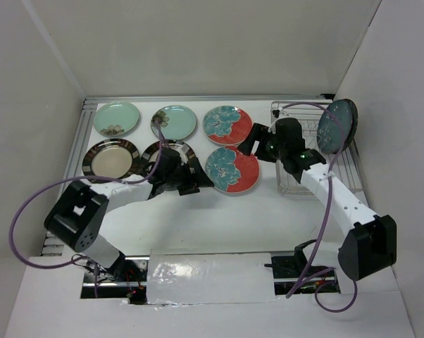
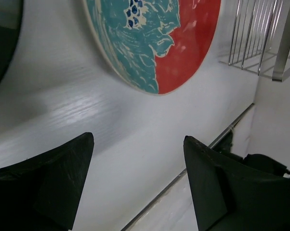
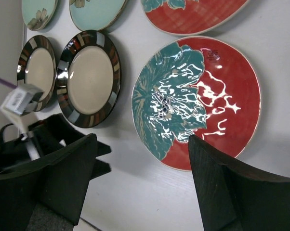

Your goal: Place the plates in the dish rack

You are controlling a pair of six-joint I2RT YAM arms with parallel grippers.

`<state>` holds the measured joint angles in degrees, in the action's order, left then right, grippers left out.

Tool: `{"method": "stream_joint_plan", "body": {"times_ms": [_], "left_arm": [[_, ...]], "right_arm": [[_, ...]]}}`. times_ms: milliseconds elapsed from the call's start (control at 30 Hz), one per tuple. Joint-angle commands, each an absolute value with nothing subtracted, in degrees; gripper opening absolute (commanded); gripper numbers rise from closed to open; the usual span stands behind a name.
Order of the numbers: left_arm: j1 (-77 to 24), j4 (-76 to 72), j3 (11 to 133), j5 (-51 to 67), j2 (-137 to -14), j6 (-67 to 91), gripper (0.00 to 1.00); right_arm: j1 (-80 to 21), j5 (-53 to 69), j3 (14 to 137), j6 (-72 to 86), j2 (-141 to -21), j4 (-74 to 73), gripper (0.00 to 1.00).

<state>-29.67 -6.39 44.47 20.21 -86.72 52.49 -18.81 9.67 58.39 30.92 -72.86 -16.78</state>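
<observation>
Left fingers (image 1: pixel 196 183): spread apart, nothing between them, only bare white tabletop (image 1: pixel 198 225) underneath. Just past the tips and not touching them lies the nearer red-orange round ceramic plate with a teal flower (image 1: pixel 232 170). It is flat, about mid-tabletop. From my left wrist its rim shows ahead, above the gap between the fingers.

My left arm (image 1: pixel 120 190) lies low, stretched from the near-left corner. It crosses the near rim of a cream round ceramic plate with a dark striped rim (image 1: pixel 166 150). The wrist points toward the right edge.

Right fingers (image 1: pixel 251 144): also spread, gripping nothing. They hover at the right-hand rims of the nearer red-orange plate and the second red-orange flowered plate (image 1: pixel 227 124), which lies just beyond it toward the far edge. From my right wrist the nearer plate lies below and between the two tips.

My right arm (image 1: pixel 332 193) runs from the near-right corner, elbow bent, wrist pointing toward the left edge. The forearm passes over the near part of the silver wire dish rack (image 1: pixel 303 128).

The rack sits in the far-right corner of the tabletop. A dark teal round plate (image 1: pixel 337 125) stands on edge at its right end, tilted. Which slot it is in, I cannot tell.

A mint green round plate (image 1: pixel 116 118) lies flat by the far-left corner, and a second mint green plate (image 1: pixel 174 122) lies beside it along the far edge. A second cream striped plate (image 1: pixel 112 158) lies by the left edge.
</observation>
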Motion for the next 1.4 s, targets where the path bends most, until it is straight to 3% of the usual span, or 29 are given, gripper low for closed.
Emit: {"method": "stream_joint_plan", "body": {"times_ms": [0, 233, 667, 833, 1100, 1367], "left_arm": [[-32.16, -19.93, 45.35, 19.16, -91.73, 63.44, 0.85], [-35.33, -26.28, 46.05, 11.17, -98.69, 69.16, 0.71], [-35.33, -37.97, 45.00, 5.89, -110.03, 78.66, 0.65], [-35.33, -38.58, 45.71, 5.27, -111.36, 80.85, 0.47], [-35.33, -40.08, 39.21, 3.52, -104.34, 79.72, 0.00], [-33.49, -35.78, 35.52, 5.88, -86.77, 71.56, 0.00]], "right_arm": [[-18.28, 9.67, 57.66, 31.55, -68.83, -18.28, 0.83], [-14.42, 10.72, 56.51, 30.23, -63.91, -20.92, 0.83], [-10.03, 15.20, 52.47, 29.71, -60.12, -20.92, 0.83], [-9.49, 15.21, 52.47, 28.48, -60.12, -21.97, 0.83], [-7.56, 16.96, 51.94, 26.02, -59.59, -22.50, 0.83], [-7.03, 21.44, 53.09, 22.07, -63.28, -21.98, 0.86]]}}
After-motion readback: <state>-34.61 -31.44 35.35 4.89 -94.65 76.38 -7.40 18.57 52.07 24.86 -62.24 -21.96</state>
